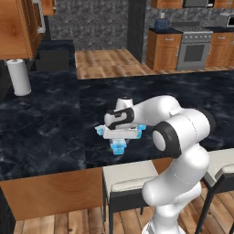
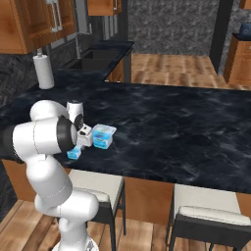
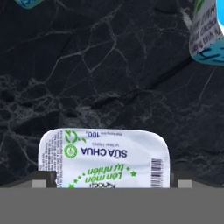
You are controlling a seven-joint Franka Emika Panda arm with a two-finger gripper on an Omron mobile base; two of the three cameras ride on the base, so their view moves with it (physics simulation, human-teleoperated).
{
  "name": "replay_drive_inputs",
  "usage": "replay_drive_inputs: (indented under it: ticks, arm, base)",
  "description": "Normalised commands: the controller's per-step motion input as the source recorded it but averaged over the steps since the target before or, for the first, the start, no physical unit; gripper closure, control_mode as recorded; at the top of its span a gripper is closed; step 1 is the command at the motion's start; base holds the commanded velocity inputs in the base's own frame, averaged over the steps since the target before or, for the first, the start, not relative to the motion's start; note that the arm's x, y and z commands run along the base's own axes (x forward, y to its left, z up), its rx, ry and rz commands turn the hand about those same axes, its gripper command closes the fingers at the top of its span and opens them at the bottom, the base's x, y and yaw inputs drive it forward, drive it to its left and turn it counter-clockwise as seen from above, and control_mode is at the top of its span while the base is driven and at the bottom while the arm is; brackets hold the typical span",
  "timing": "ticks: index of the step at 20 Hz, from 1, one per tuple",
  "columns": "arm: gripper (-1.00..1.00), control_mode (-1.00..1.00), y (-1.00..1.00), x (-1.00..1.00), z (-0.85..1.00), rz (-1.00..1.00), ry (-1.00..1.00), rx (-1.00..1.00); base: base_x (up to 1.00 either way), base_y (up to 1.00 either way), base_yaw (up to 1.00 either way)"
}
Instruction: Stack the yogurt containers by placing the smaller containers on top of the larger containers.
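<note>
Field notes, left to right across the counter

- Far left, by the wall: white paper towel roll (image 1: pixel 18 75), upright, well apart from the work
- Black marble counter (image 1: pixel 45 132): all three yogurt tubs sit on it near its front edge, close together but none touching
- Left tub (image 1: pixel 99 130): just a blue sliver past the hand; size cannot be told
- Middle tub (image 1: pixel 119 147): directly beneath the gripper (image 1: pixel 119 138). Hand view has its printed foil lid (image 3: pixel 104 155) lying between the two finger tips, one on either side. Jaws stand wide and straddle it; no contact visible, nothing held
- Right tub (image 2: pixel 104 136): just beside the hand, looks the widest of those seen, so likely the base of the stack. In the right base view the middle tub (image 2: pixel 74 153) looks clearly smaller

Progress, as judged: nothing stacked yet; each tub rests on the stone by itself. The step in hand looks like the first pick, on the middle tub. Left to do: close on it, lift, set it on the wide tub, then likewise for the remaining tub
</note>
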Motion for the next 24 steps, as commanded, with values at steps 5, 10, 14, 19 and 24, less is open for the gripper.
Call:
replay_drive_inputs:
  ticks: [5, 10, 14, 19, 24]
  arm:
    - [-1.00, -1.00, 0.00, 0.03, -0.02, 0.00, 0.00, 0.06]
    - [-1.00, -1.00, 0.00, 0.00, -0.03, 0.00, 0.00, 0.05]
    - [-1.00, -1.00, 0.00, 0.00, -0.08, 0.00, 0.00, 0.03]
    - [-1.00, -1.00, 0.00, 0.00, -0.08, 0.00, 0.01, 0.03]
    - [-1.00, -1.00, 0.00, 0.00, -0.02, 0.00, 0.03, 0.00]
  base:
    - [0.00, 0.00, 0.00]
    - [0.00, 0.00, 0.00]
    - [0.00, 0.00, 0.00]
    - [0.00, 0.00, 0.00]
    - [0.00, 0.00, 0.00]
